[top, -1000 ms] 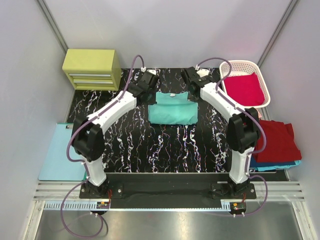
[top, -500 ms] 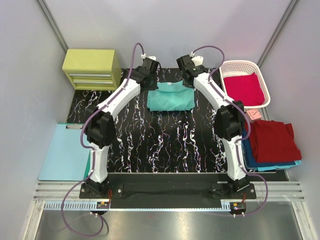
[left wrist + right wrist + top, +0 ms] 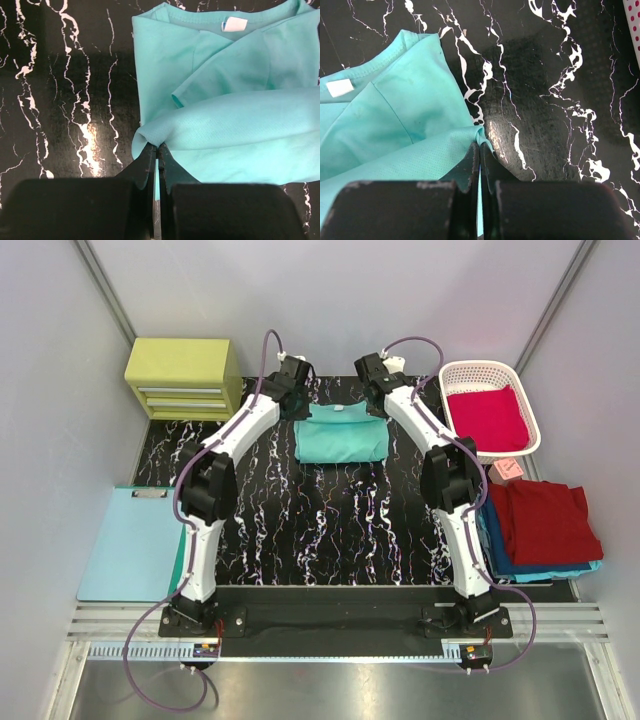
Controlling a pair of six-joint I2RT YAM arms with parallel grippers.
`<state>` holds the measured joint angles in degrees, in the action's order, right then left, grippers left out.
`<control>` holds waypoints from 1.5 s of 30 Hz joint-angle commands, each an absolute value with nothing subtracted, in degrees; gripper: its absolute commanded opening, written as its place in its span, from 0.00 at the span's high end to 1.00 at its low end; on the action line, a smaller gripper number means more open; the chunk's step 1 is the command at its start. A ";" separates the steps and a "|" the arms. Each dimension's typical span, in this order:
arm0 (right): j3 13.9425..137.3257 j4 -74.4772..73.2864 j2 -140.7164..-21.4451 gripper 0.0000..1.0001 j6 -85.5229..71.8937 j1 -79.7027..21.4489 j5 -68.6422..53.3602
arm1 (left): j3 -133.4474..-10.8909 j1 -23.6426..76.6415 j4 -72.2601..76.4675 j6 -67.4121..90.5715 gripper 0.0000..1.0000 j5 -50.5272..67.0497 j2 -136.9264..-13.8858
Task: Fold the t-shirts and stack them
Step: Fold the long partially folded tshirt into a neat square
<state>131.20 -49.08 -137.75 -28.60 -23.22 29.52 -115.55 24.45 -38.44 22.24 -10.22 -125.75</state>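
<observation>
A mint-teal t-shirt (image 3: pixel 340 435) lies partly folded at the far middle of the black marbled table (image 3: pixel 300 520), its collar toward the back. My left gripper (image 3: pixel 158 146) is shut on the shirt's (image 3: pixel 235 125) left corner of the folded-over layer. My right gripper (image 3: pixel 480 144) is shut on the right corner of that same shirt (image 3: pixel 395 125). In the overhead view the left gripper (image 3: pixel 296 398) and right gripper (image 3: pixel 380 396) sit at the shirt's far corners. A crimson t-shirt (image 3: pixel 488 418) lies in the basket. A dark red t-shirt (image 3: pixel 545 522) rests on a blue one (image 3: pixel 510 565) at the right.
A white lattice basket (image 3: pixel 470 373) stands at the back right. A yellow-green drawer unit (image 3: pixel 183 377) sits at the back left. A pale blue clipboard (image 3: pixel 128 545) lies off the table's left edge.
Both arms have stretched farther toward the back, carrying the folded shirt with them; the shirt now lies shorter and closer to the back.
</observation>
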 commanded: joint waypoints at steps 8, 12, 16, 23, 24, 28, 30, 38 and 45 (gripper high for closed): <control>137.81 -45.00 -142.47 0.77 -24.00 -21.71 24.26 | -122.17 22.24 -35.42 21.09 0.65 -6.42 -131.22; 138.51 -44.47 -141.07 0.55 -23.47 -21.80 23.29 | -122.52 22.24 -35.16 21.71 0.55 -6.86 -130.43; 136.68 -44.47 -138.35 0.52 -23.20 -22.76 23.90 | -122.17 22.76 -34.98 22.32 0.53 -6.85 -128.85; 126.32 -41.76 -133.25 0.70 -24.08 -25.66 19.42 | -114.71 25.92 -32.35 23.03 0.57 -4.31 -125.34; 124.38 -40.62 -131.94 0.72 -24.17 -25.93 19.60 | -113.57 26.36 -31.82 23.11 0.58 -4.22 -125.07; 116.82 -37.09 -131.57 0.75 -25.92 -26.46 17.49 | -109.08 28.47 -29.80 23.55 0.59 -1.94 -125.42; 116.54 -37.09 -133.06 0.75 -26.19 -26.37 16.62 | -108.90 28.65 -29.79 23.47 0.60 -0.97 -127.08; 115.49 -39.63 -137.28 0.78 -26.36 -26.45 13.10 | -108.11 28.65 -30.93 23.99 0.62 1.93 -131.22; 104.00 -39.82 -132.90 0.79 -28.56 -27.07 12.57 | -101.61 28.91 -31.73 26.19 0.67 4.04 -130.70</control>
<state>111.20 -37.17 -134.85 -26.85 -26.48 13.96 -105.16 28.77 -31.90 24.56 1.28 -131.24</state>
